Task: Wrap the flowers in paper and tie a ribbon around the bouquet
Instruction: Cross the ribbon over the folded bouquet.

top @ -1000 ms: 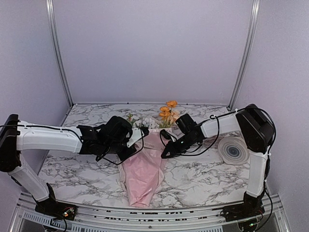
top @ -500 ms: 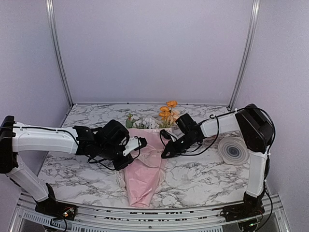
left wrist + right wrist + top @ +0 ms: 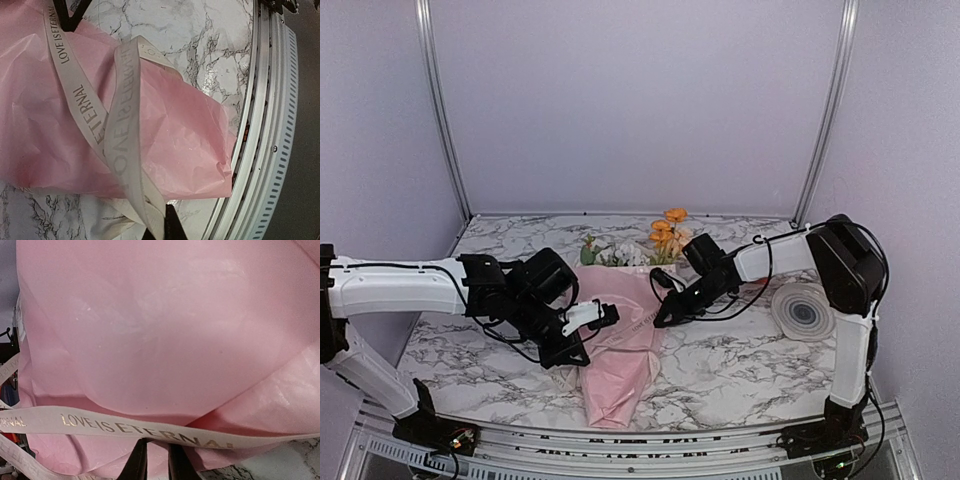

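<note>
The bouquet lies on the marble table, its pink paper (image 3: 620,365) cone pointing toward me and the orange and white flowers (image 3: 665,235) at the far end. The cream ribbon (image 3: 122,150), lettered "LOVE IS ETERNAL", loops over the paper. My left gripper (image 3: 608,316) sits at the cone's left side, and in the left wrist view it (image 3: 161,231) is shut on the ribbon's end. My right gripper (image 3: 660,318) rests at the cone's right edge. In the right wrist view its (image 3: 157,462) fingers stand narrowly apart with pink paper in the gap, their tips hidden behind the taut ribbon (image 3: 150,427).
A round ribbon spool (image 3: 803,312) lies on the table to the right, beside the right arm's base. The metal rail (image 3: 270,150) of the table's near edge runs just past the cone's tip. Aluminium frame posts (image 3: 440,110) stand at the back corners.
My left gripper has drawn the ribbon end from the cone's upper left toward me and down its left side. The right arm has stayed put.
</note>
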Available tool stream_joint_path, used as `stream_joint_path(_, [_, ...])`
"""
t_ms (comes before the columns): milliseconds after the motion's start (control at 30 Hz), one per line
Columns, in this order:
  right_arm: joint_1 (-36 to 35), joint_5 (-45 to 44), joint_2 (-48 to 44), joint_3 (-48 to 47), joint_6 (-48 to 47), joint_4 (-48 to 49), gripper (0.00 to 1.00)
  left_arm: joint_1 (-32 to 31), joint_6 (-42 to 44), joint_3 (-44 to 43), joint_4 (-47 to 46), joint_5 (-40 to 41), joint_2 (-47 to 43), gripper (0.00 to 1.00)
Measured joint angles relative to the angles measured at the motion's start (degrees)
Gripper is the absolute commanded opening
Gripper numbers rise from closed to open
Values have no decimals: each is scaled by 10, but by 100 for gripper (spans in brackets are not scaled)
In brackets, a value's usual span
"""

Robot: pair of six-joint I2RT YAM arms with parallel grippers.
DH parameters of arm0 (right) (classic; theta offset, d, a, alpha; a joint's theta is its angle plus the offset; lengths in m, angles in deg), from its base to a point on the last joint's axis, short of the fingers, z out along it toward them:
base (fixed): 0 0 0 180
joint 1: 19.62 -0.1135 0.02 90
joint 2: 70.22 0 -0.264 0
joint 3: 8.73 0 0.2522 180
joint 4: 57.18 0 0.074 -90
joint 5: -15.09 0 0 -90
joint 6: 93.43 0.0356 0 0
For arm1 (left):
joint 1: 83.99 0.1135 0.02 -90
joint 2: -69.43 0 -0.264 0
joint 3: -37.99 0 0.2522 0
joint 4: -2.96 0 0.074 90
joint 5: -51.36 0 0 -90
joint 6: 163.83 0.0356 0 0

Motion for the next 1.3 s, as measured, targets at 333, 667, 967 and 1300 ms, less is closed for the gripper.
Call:
stream_joint_path(333, [0, 0, 1, -2, -2, -3, 16, 14, 26, -45, 11, 19, 60, 0])
stream_joint_path(667, [0, 0, 2, -5, -2, -7, 16, 32, -11, -70, -52, 251, 106, 0])
stream_joint_path(967, [1, 0, 2, -5, -2, -7, 16, 9, -27, -7, -118, 348, 88, 0])
stream_joint_path(1300, [1, 2, 4, -10, -2, -14, 16, 0, -40, -1, -210, 323, 124, 0])
